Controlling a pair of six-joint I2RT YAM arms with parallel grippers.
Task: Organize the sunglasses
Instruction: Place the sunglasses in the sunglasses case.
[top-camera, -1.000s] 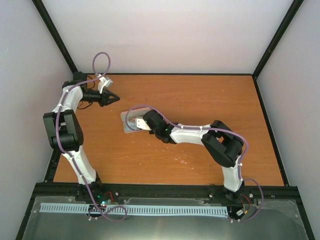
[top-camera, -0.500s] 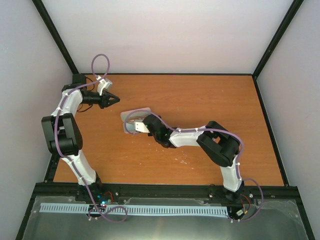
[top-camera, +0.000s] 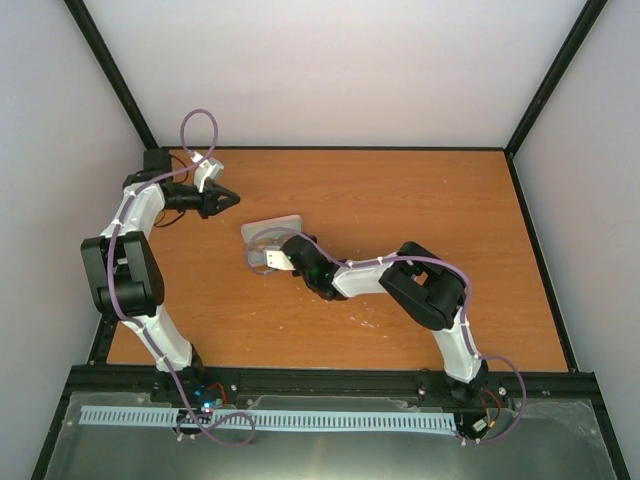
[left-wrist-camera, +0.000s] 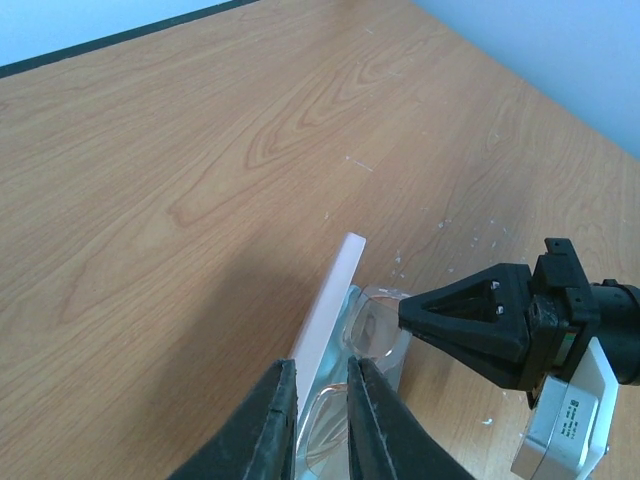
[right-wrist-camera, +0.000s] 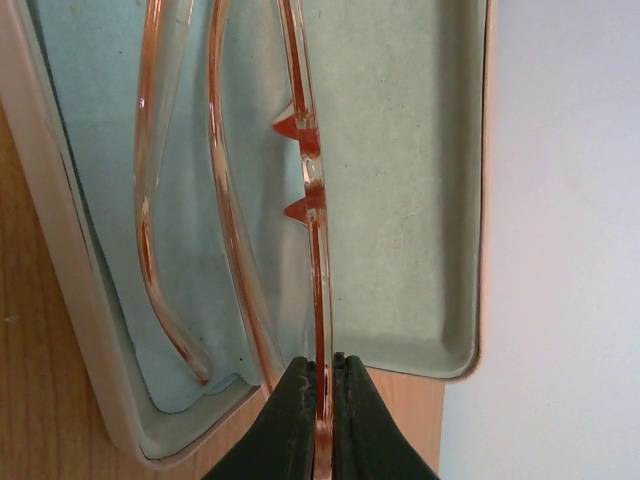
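The sunglasses (right-wrist-camera: 312, 180), thin translucent orange-pink, hang edge-on over the open pink case (right-wrist-camera: 420, 250). My right gripper (right-wrist-camera: 322, 375) is shut on their front frame, and the folded temples lie toward the case's left side. A light blue cloth (right-wrist-camera: 100, 200) lies inside the case under the temples. In the left wrist view the lenses (left-wrist-camera: 375, 325) sit in the case beside its raised lid (left-wrist-camera: 330, 300), with the right gripper (left-wrist-camera: 403, 313) at them. In the top view the right gripper (top-camera: 265, 256) is at the case (top-camera: 278, 226). My left gripper (top-camera: 228, 197) hovers behind and to the left of the case, jaws narrowly apart and empty.
The wooden table (top-camera: 420, 190) is bounded by a black frame and pale walls. My right arm's elbow (top-camera: 425, 290) is raised over the table's right part. A few white specks (left-wrist-camera: 470, 235) dot the wood near the case.
My right arm has folded in closer to the case, and its wrist has sunk lower over it with the sunglasses. My left gripper has barely moved.
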